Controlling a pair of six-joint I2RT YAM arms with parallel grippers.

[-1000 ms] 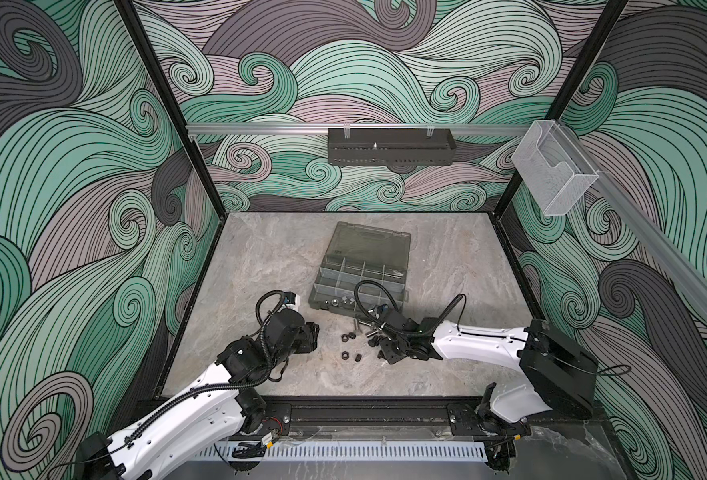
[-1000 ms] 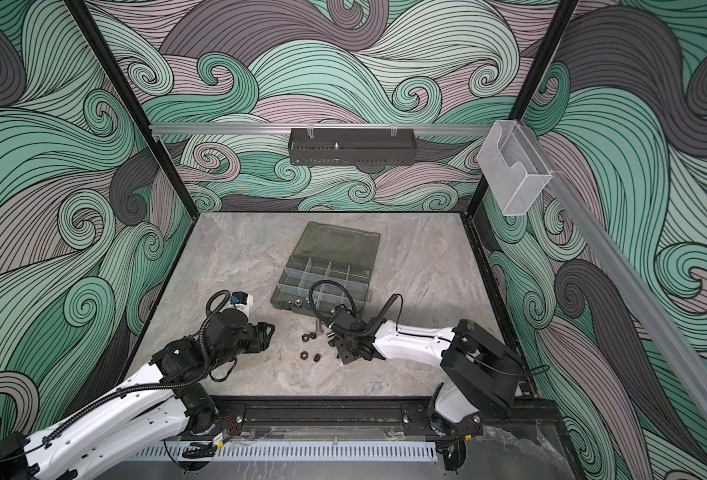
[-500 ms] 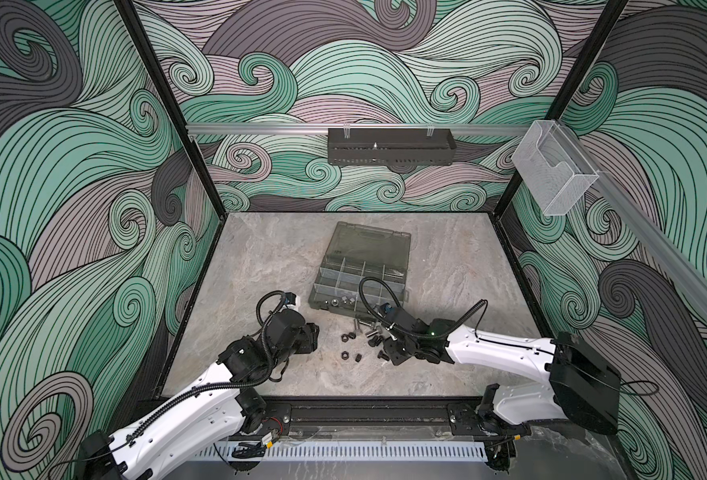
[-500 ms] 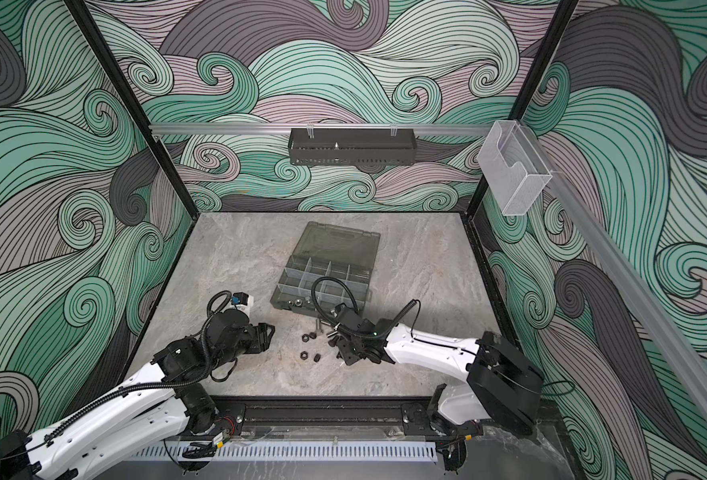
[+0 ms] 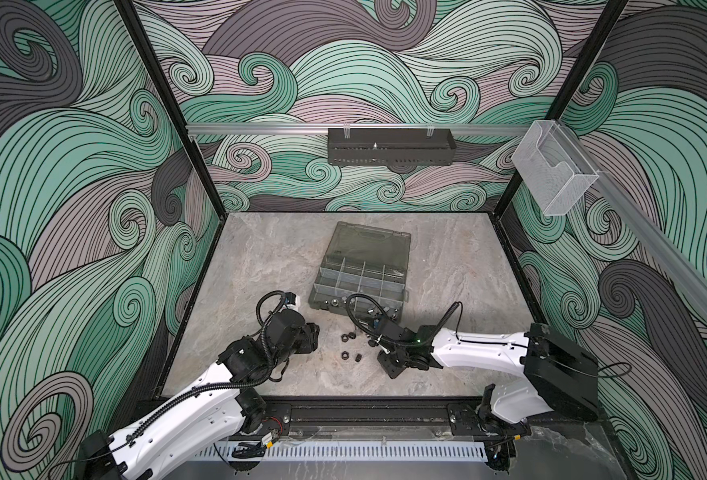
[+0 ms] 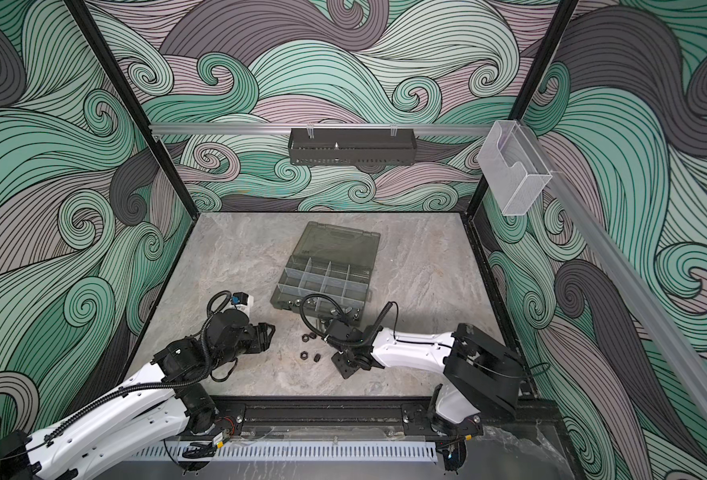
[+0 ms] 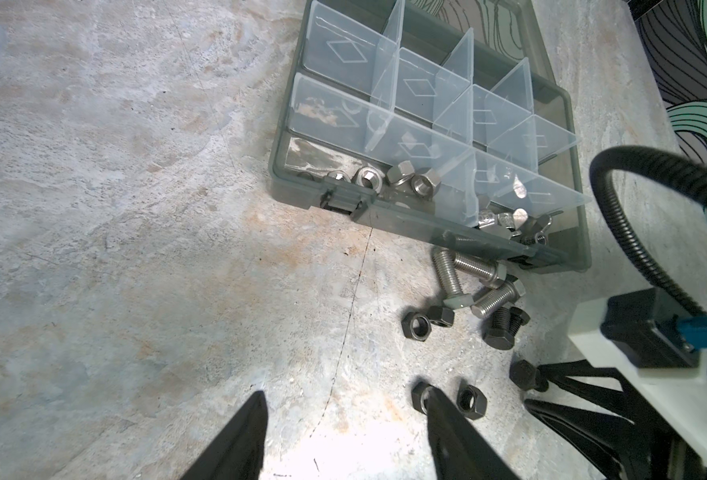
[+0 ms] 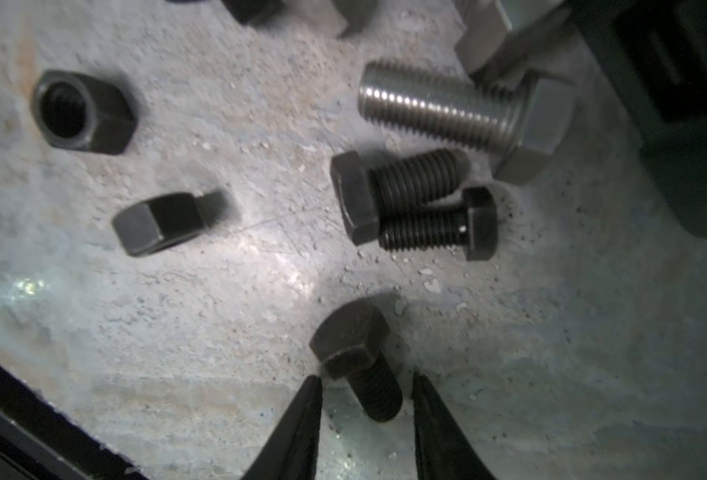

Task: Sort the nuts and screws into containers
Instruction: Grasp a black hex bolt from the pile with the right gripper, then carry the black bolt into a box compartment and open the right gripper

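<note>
My right gripper (image 8: 366, 376) is low over the table and open. Its fingers straddle the shaft of a black screw (image 8: 356, 357) with small gaps on both sides. Two more black screws (image 8: 406, 183), a silver screw (image 8: 460, 116) and black nuts (image 8: 81, 112) lie just beyond. My left gripper (image 7: 343, 392) is open over bare table, with one fingertip in front of a black nut (image 7: 418, 395). The containers (image 5: 360, 278) hold silver nuts (image 7: 368, 176) and winged nuts (image 7: 509, 218) in the front cells. Silver screws (image 7: 447, 274) lie against the case's front wall.
The case's lid (image 5: 368, 245) lies open flat behind the cells. A black perforated tray (image 5: 389, 145) hangs on the back wall. A white wire-mesh box (image 5: 551, 174) hangs on the right rail. The table's front edge (image 5: 343, 405) runs close behind both grippers.
My right arm has shifted a little at the elbow while its gripper stayed low among the loose screws. The left arm has not moved.
</note>
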